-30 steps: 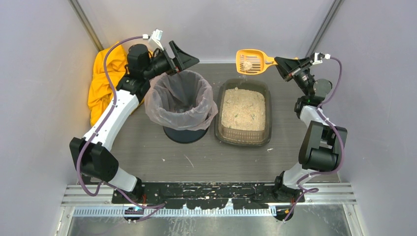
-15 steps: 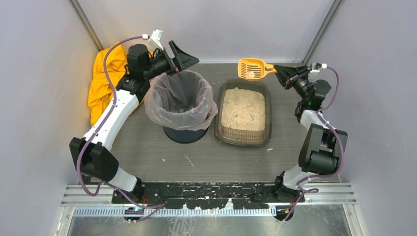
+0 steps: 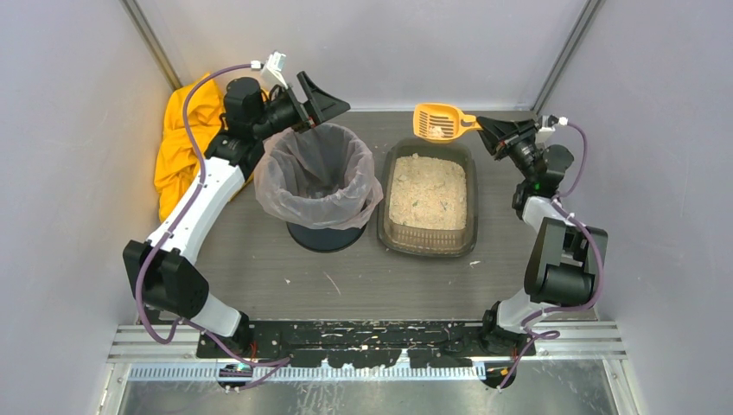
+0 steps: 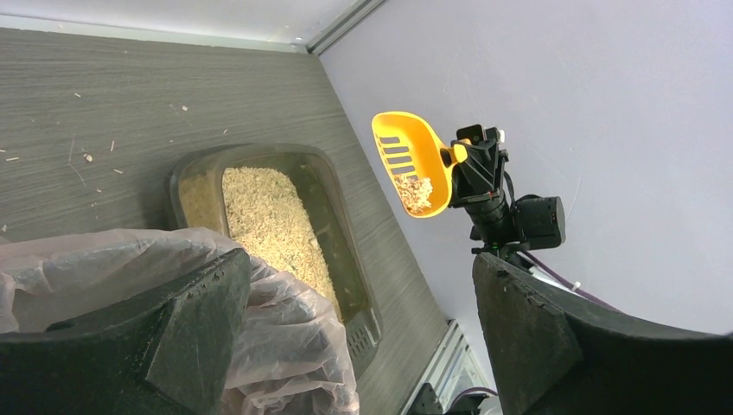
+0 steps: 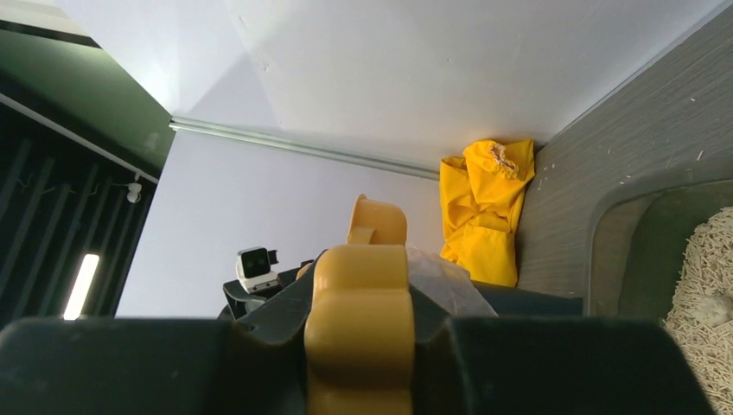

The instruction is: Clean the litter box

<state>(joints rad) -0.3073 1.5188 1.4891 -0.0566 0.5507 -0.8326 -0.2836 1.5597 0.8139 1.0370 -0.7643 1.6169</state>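
Observation:
The litter box [image 3: 430, 195] is a dark translucent tray of beige litter in the middle of the table; it also shows in the left wrist view [image 4: 270, 226]. My right gripper [image 3: 484, 128] is shut on the handle of the orange slotted scoop [image 3: 436, 121], held in the air above the box's far edge. The scoop [image 4: 413, 164] holds a small clump of litter. In the right wrist view the scoop handle [image 5: 360, 320] is clamped between the jaws. My left gripper [image 3: 321, 99] is open and empty, above the far rim of the round bin [image 3: 318, 177].
The round bin with a clear bag liner [image 4: 259, 320] stands left of the litter box. A yellow cloth [image 3: 183, 138] is bunched at the back left corner, also in the right wrist view [image 5: 484, 207]. Grey walls close in at the back, left and right.
My right gripper has lowered and turned, with the scoop still nearly level over the box's far edge. The left arm has not moved.

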